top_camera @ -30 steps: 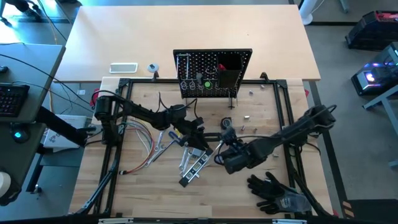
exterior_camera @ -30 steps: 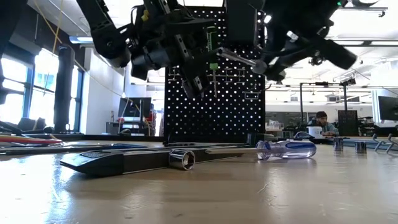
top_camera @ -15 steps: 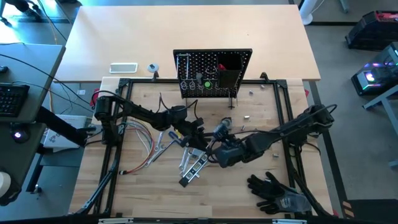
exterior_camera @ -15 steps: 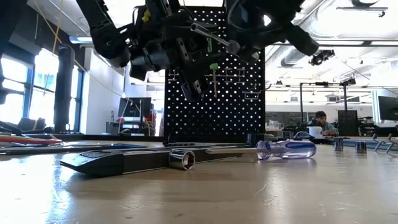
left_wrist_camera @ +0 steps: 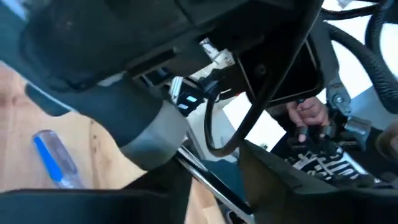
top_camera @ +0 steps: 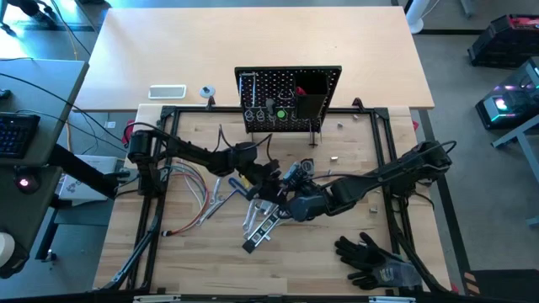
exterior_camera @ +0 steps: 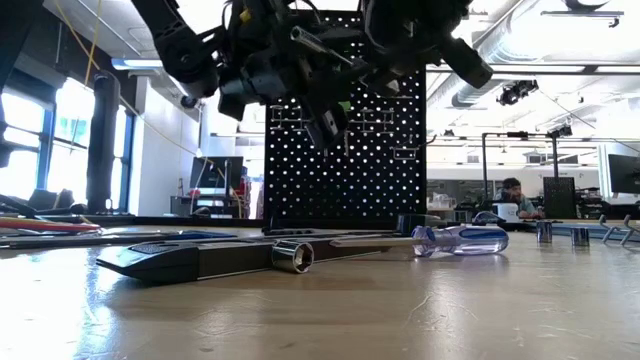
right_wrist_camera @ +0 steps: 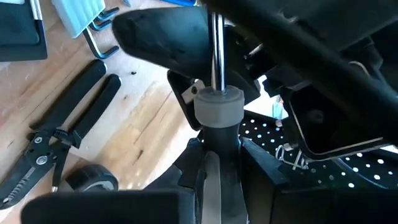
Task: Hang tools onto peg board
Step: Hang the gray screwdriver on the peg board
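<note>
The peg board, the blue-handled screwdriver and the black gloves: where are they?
peg board point(top_camera: 274, 88): high view, on its perforated face.
blue-handled screwdriver point(exterior_camera: 462, 239): low view, on the clear blue handle.
black gloves point(top_camera: 370, 259): high view, on the palm of the near glove.

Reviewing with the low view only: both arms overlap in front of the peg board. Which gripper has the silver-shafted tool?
Observer: The right gripper; its wrist view shows it shut on the handle of the black-silver bar.
Operator: Are they at the board already?
Observer: No. From above, the left gripper meets the right one mid-table, short of the peg board.
</note>
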`<state>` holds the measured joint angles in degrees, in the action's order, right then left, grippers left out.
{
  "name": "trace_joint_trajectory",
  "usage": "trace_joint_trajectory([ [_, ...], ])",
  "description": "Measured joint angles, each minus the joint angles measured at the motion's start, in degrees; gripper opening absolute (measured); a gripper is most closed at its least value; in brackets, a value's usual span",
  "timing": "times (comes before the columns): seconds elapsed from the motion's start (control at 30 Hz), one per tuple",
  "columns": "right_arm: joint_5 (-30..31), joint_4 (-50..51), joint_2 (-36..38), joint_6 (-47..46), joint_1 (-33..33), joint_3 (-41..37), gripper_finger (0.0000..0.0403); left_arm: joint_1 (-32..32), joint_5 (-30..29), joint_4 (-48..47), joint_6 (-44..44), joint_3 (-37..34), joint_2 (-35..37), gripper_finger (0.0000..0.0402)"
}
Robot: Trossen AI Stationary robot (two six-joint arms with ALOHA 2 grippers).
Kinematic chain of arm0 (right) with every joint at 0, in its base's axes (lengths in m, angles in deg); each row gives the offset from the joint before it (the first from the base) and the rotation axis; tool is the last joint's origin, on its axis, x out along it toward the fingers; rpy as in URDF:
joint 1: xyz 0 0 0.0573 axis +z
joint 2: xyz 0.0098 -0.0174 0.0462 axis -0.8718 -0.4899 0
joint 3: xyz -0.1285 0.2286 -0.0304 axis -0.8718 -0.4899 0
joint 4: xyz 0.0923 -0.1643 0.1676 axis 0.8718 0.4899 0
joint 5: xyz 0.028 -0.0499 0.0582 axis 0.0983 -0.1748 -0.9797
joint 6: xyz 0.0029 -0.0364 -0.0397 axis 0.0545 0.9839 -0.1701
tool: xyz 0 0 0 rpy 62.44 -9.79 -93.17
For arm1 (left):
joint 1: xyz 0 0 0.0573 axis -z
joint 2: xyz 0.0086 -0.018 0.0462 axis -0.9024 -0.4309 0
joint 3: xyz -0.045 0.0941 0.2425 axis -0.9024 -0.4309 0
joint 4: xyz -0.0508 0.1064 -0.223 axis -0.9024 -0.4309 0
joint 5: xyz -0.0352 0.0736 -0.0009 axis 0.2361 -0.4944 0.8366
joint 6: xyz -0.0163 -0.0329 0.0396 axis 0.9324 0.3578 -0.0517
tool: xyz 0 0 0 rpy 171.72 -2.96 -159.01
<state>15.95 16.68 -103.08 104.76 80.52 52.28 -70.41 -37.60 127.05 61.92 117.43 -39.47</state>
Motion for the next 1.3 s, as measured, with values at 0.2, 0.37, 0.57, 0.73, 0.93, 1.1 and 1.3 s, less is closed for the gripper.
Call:
trace_joint_trajectory([
  [0.2, 1.63, -0.68, 0.15, -1.87, 0.32, 0.33, 0.005, -0.26, -3.28, -4.12, -5.43, -0.08, -0.44, 0.0011],
  [0.37, 2.52, -1.37, 0.07, -2.65, 0.49, 0.24, 0.0062, -0.23, -5.54, -6.92, -9.76, 0.03, -0.26, 0.0003],
  [0.57, 5.02, -0.55, 0.43, -8.43, 1.67, 0.15, 0.0065, -0.22, -6.51, -6.99, -12.79, 0.15, -0.13, 0.0001],
  [0.73, 5.71, 2.94, 1.87, -15.37, 2.69, 0.11, 0.0068, -0.65, -6.62, -7.1, -14.09, 0.33, 0.0, 0.0001],
  [0.93, 6.47, 8.0, 3.47, -21.39, 4.33, -0.02, 0.0099, -1.47, -5.71, -6.94, -14.9, 0.34, 0.07, 0.0],
  [1.1, 8.3, 11.7, 5.25, -25.74, 5.25, -0.11, 0.0134, -1.55, -3.47, -7.45, -16.49, 0.27, 0.09, 0.0001],
  [1.3, 6.86, 13.89, 8.45, -35.03, 5.97, -0.11, 0.0154, -1.4, -4.07, -8.7, -18.27, 0.23, 0.13, 0.0001],
])
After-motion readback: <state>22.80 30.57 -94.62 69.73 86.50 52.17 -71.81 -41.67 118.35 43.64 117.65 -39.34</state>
